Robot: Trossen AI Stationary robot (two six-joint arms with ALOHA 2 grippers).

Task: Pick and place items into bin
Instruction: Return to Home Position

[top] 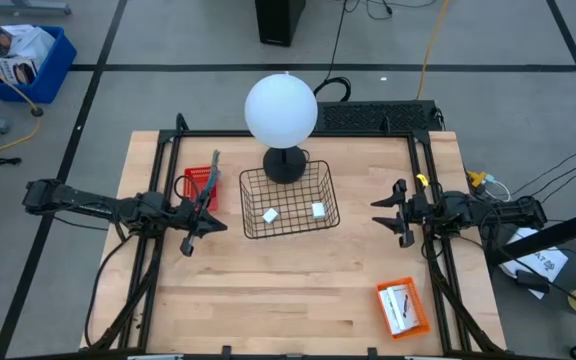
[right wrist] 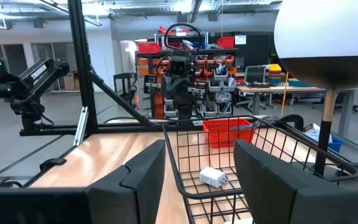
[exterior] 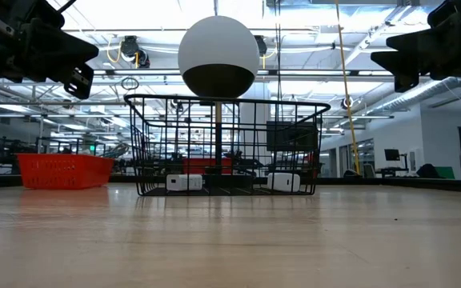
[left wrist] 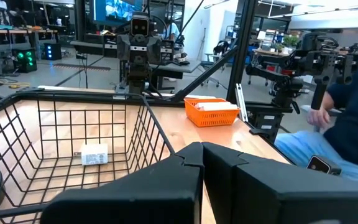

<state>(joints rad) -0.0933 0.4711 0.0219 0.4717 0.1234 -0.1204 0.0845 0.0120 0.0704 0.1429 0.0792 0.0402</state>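
Observation:
A black wire basket (top: 288,200) stands mid-table with two small white blocks (top: 270,215) (top: 318,210) lying on its floor; one block (left wrist: 94,154) shows in the left wrist view and one (right wrist: 213,177) in the right wrist view. My left gripper (top: 206,222) (left wrist: 202,155) hovers just left of the basket, shut and empty. My right gripper (top: 393,215) (right wrist: 197,155) hovers right of the basket, open and empty, facing it. Both grippers (exterior: 78,68) (exterior: 398,60) are well above the tabletop. White cards lie in an orange tray (top: 403,307). A thin long item (top: 213,165) sticks out of a red basket (top: 200,185).
The white globe lamp (top: 281,110) stands on its black base (top: 286,165) at the basket's far rim. The red basket sits close behind my left gripper. The orange tray is near the table's near right corner. Bare wood lies in front of the basket. A seated person (left wrist: 347,124) shows beyond the table.

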